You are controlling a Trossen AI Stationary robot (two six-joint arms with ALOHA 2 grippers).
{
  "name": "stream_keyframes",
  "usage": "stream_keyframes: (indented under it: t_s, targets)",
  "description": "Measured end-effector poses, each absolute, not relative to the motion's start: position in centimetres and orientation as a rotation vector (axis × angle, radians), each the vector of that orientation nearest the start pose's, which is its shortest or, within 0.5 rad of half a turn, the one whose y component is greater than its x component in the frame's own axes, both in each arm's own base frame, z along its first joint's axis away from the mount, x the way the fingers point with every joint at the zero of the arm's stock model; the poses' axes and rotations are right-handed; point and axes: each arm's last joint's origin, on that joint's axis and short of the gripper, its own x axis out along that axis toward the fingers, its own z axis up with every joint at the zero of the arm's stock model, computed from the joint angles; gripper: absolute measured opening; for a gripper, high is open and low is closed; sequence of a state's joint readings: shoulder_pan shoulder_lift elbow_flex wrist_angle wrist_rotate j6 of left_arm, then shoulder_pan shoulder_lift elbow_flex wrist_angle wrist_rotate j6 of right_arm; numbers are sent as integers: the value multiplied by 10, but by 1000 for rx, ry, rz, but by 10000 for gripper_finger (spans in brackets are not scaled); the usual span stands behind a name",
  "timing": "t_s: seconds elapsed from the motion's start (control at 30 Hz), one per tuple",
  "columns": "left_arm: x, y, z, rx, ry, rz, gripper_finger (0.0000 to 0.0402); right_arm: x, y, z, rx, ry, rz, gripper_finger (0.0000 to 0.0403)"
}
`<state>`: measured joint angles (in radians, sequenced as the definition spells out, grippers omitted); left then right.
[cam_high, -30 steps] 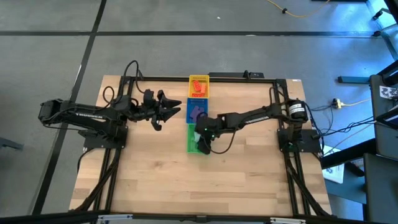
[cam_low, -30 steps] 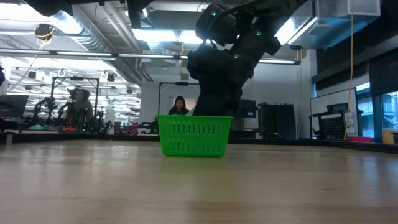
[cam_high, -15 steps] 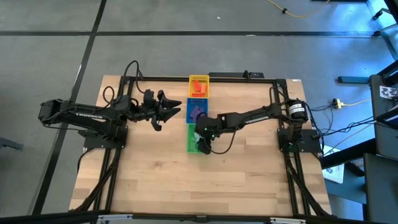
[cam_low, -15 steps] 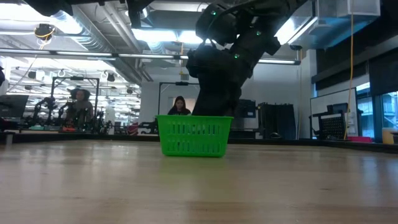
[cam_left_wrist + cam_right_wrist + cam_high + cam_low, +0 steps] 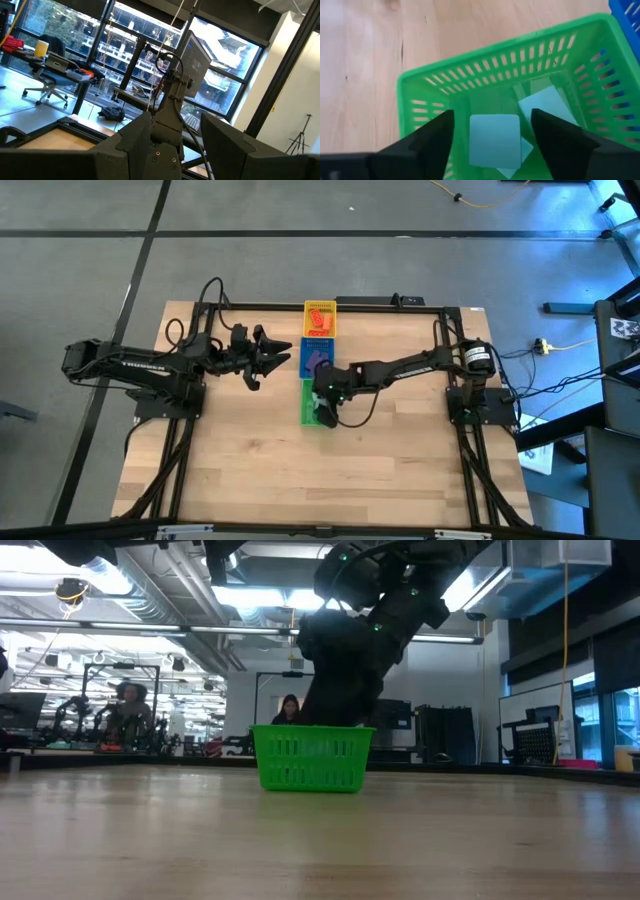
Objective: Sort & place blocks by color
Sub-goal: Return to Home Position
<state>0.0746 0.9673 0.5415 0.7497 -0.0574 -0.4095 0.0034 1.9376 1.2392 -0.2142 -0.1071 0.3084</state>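
Remote log, sorting rig.

On the high view I read three baskets in one column at the middle of the table (image 5: 250, 465). The yellow basket (image 5: 307, 321) sits toward 12 o'clock, the blue basket (image 5: 305, 356) is just beside it in the middle, and the green basket (image 5: 310, 758) is at the 6 o'clock end.

Blocks:
- The orange blocks (image 5: 320, 315) lie in the yellow basket.
- The purple blocks (image 5: 318, 363) lie in the blue basket.
- The mint blocks (image 5: 495, 141) lie piled in the green basket. I count three on the right wrist view (the third is mostly tucked under the other two).
- I see no block on the bare wood.

Right gripper (image 5: 324, 408): it is over the green basket, with its arm reaching in from 3 o'clock. The jaws are spread and hold nothing, and the mint pieces show in the gap between the fingers (image 5: 422, 145). On the low view its dark bulk rises above the basket rim. I cannot tell whether the fingertips dip below that rim.

Left gripper (image 5: 285, 352): it is at 9 o'clock of the blue basket, near it but apart. Its jaws are parted and empty. Its wrist camera looks level across the table toward the windows.
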Motion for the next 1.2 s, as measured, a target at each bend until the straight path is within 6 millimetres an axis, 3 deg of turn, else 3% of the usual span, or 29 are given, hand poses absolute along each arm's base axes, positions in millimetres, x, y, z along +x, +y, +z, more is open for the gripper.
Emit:
stream_keyframes:
  t_s: [0.23,0.37,0.53,0.7,0.83,1.03,1.2]
  targets:
    - [209,17,305,-403,-346,63,166,389,-5,182,311,938,-20,297]
    - [209,17,305,-403,-345,62,166,367,-9,210,266,979,-10,298]
    - [209,17,305,-403,-345,62,166,324,-8,231,273,941,-17,289]
    - [209,17,305,-403,-340,64,166,273,-6,232,449,764,-70,283]
    - [209,17,304,-403,-334,64,166,246,-6,237,573,527,-78,283]
    - [210,17,304,-403,-330,66,166,231,-8,273,548,134,-5,282]
    - [210,17,303,-403,-322,67,166,229,-7,300,418,11,45,282]
